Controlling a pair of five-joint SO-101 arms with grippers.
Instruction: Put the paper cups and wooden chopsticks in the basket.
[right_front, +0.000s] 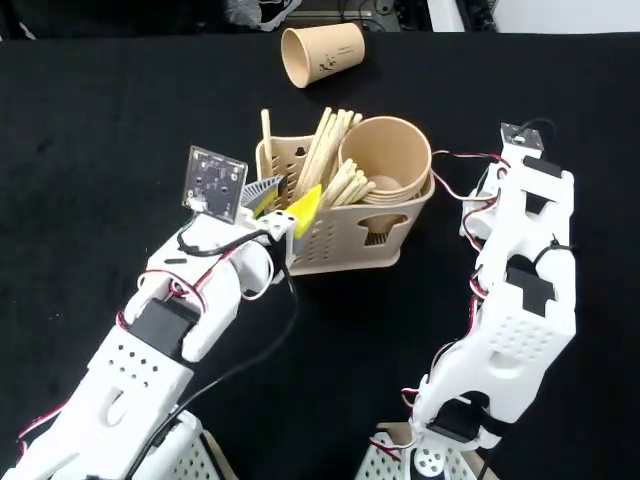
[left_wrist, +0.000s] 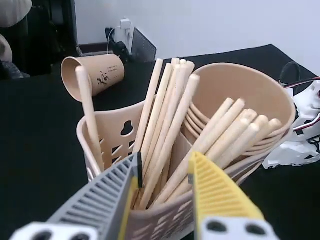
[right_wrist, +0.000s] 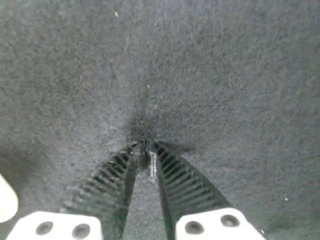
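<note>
Your left claw (right_front: 283, 198) (left_wrist: 163, 160) hangs at the near rim of the basket (right_front: 345, 240) (left_wrist: 112, 130), its grey and yellow fingers spread apart and gripping nothing. Your right claw (right_wrist: 145, 147) has its fingers pressed together on nothing, tips down against the black cloth.

That black table (right_front: 100, 120) carries everything. The right arm (right_front: 520, 290) stands folded up just beside the basket, and its wires (right_front: 450, 170) run close to the basket's corner. The basket itself sits between the two arms, upright, with cut-out holes in its walls.

One compartment holds a stack of paper cups (right_front: 385, 150) (left_wrist: 240, 85), mouths up. One loose cup (right_front: 322, 53) (left_wrist: 95, 75) lies on its side on the table beyond the basket, well apart from it, near the table's far edge.

Directly ahead of your left claw, a bundle of chopsticks (right_front: 325, 150) (left_wrist: 165, 110) leans in the other compartment, and a few lean across the rim of the stacked cups. A single chopstick (right_front: 267, 130) (left_wrist: 87, 110) stands nearly upright in the basket's corner. Basket and sticks stand between your left claw and the loose cup.
</note>
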